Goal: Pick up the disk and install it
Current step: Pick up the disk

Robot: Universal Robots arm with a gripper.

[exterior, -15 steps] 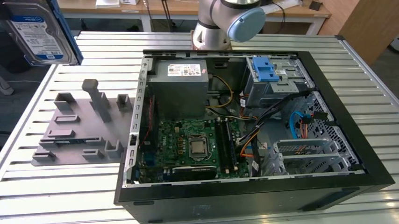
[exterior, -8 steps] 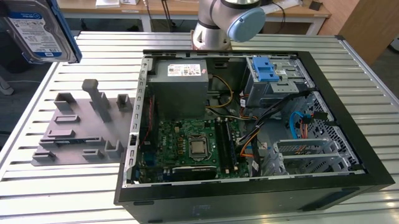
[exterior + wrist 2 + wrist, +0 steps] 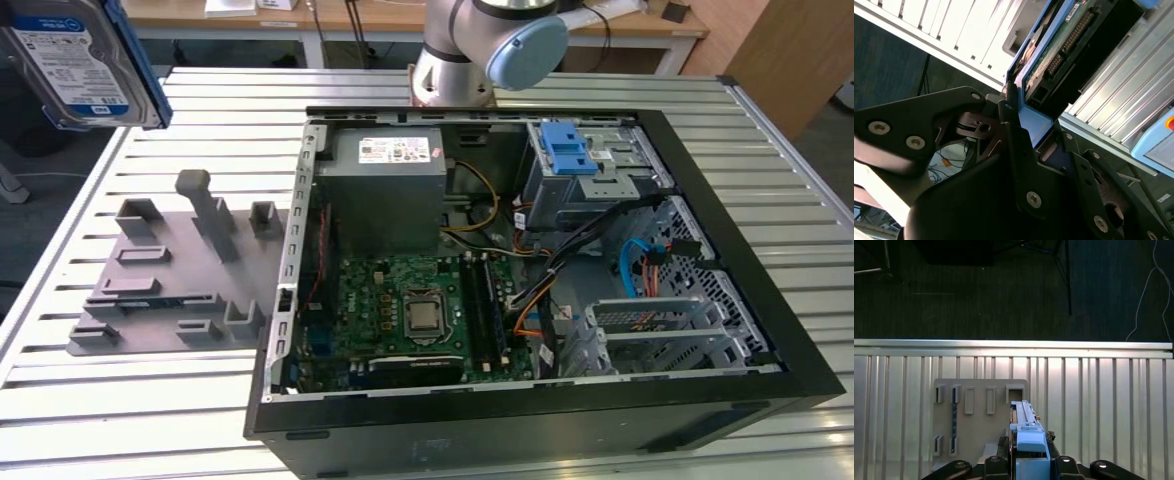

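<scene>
The disk (image 3: 78,58), silver with a white-and-blue label and a blue bracket, hangs upright in the air at the far upper left of the exterior view, above and behind the grey stand (image 3: 174,270). In the second wrist view my gripper (image 3: 1030,131) is shut on the blue bracket end of the disk (image 3: 1061,47), whose green circuit board faces the camera. In the first wrist view the disk (image 3: 1023,419) shows edge-on, rising from my gripper (image 3: 1026,462) over the stand (image 3: 979,427).
An open black computer case (image 3: 747,300) lies on the slatted metal table (image 3: 120,420), with motherboard, grey power supply (image 3: 387,175) and a drive bay with a blue bracket (image 3: 571,150). The arm's base (image 3: 461,55) stands behind the case. The table's edge rail (image 3: 1014,345) borders dark floor.
</scene>
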